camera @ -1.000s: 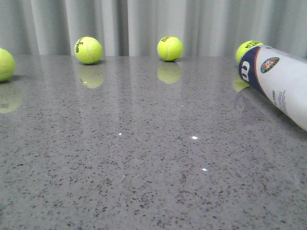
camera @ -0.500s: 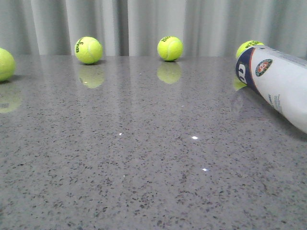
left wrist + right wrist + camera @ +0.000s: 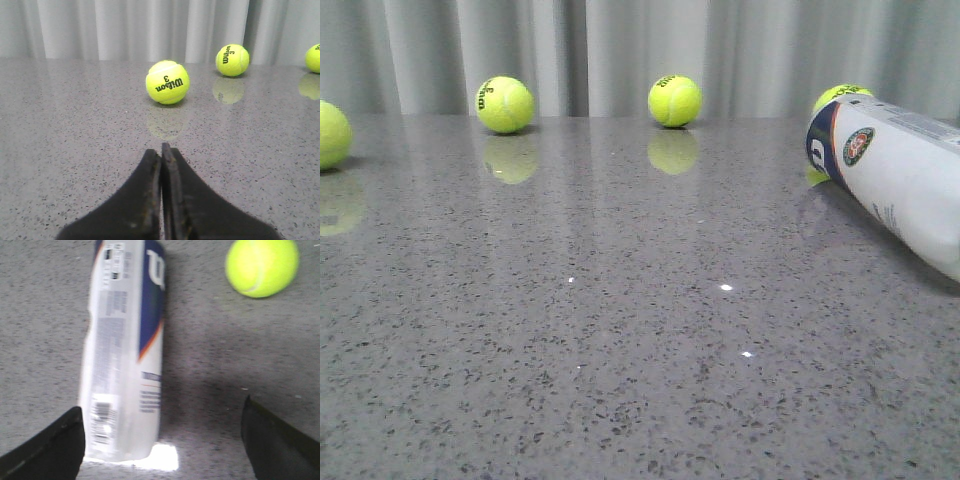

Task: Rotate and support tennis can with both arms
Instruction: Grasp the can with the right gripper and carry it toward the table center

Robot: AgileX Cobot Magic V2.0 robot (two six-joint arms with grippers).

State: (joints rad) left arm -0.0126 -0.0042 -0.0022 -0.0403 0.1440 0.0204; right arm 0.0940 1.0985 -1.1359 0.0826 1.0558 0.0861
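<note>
Fingers of the left gripper (image 3: 161, 150) are pressing flat together, gripping nothing, above the grey table (image 3: 620, 330) and pointing toward a tennis ball (image 3: 167, 82). Those of the right gripper (image 3: 160, 440) are spreading wide, above the tennis can (image 3: 125, 350), which is lying on its side at the table's right beside another ball (image 3: 262, 266).

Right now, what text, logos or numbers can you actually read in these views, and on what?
"Wilson 3": nearest tennis ball, left wrist view.
"Wilson 3": second ball behind it.
White "W" logo: navy band of the tennis can; partly seen in the front view.
Round badge on the can: lettering too small to read.
Barcode and fine print on the can: blurred, unreadable.
Black marks on the front-view balls: too small to read.
</note>
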